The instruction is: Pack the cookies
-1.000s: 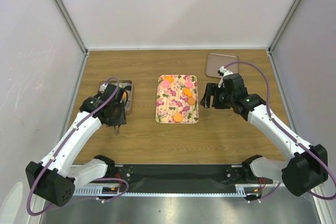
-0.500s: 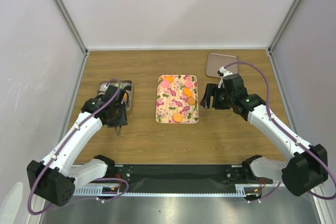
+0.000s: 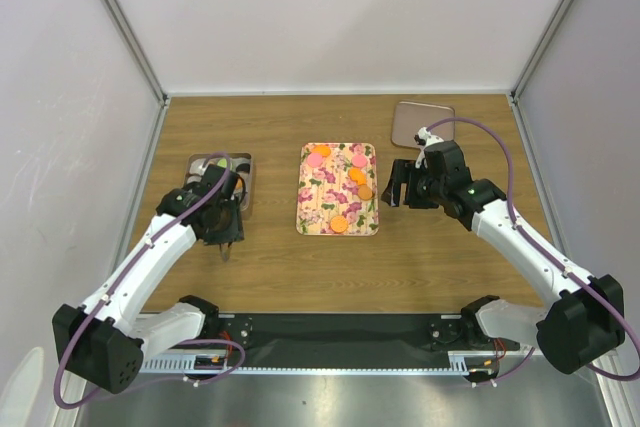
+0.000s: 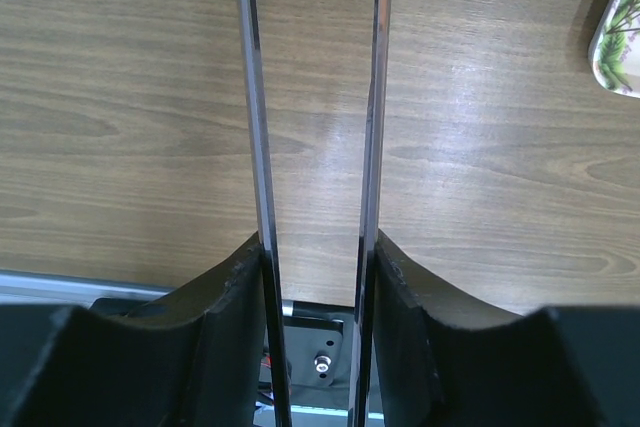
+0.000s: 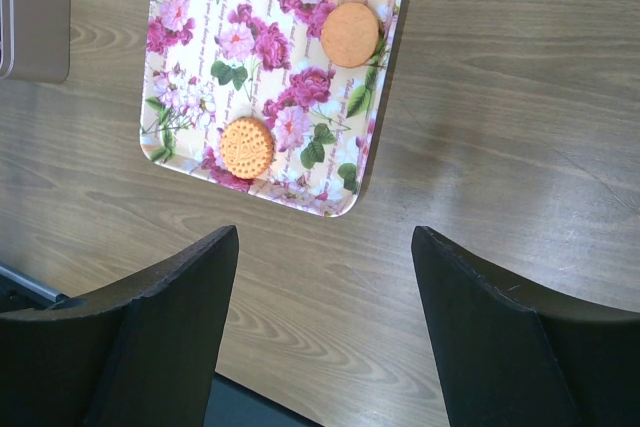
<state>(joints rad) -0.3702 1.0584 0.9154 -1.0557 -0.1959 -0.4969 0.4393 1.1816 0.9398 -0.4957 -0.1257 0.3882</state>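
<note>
Fingers [image 4: 258, 147] of the left gripper [image 3: 226, 243] stand slightly parted over bare wood, a pair of metal tongs between them. Right gripper [image 5: 320, 327] hangs wide open (nothing held) just beside the flowered tray [image 3: 318, 215], where cookies [image 3: 339, 224] lie scattered.

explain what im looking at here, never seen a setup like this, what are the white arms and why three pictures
These are two robot arms bolted to the near edge of a wooden table. One picture comes from a camera fixed above; the other two come from small cameras on each wrist, looking past that arm's own fingers.

In the middle lies a flowered tray with several orange and pink cookies on it. A small metal box sits at the left, and a flat metal lid or plate at the back right.

The left gripper carries two long thin metal blades, slightly apart over bare wood, the arms of a pair of tongs it holds. The right gripper is open and empty, just off the tray's edge.
</note>
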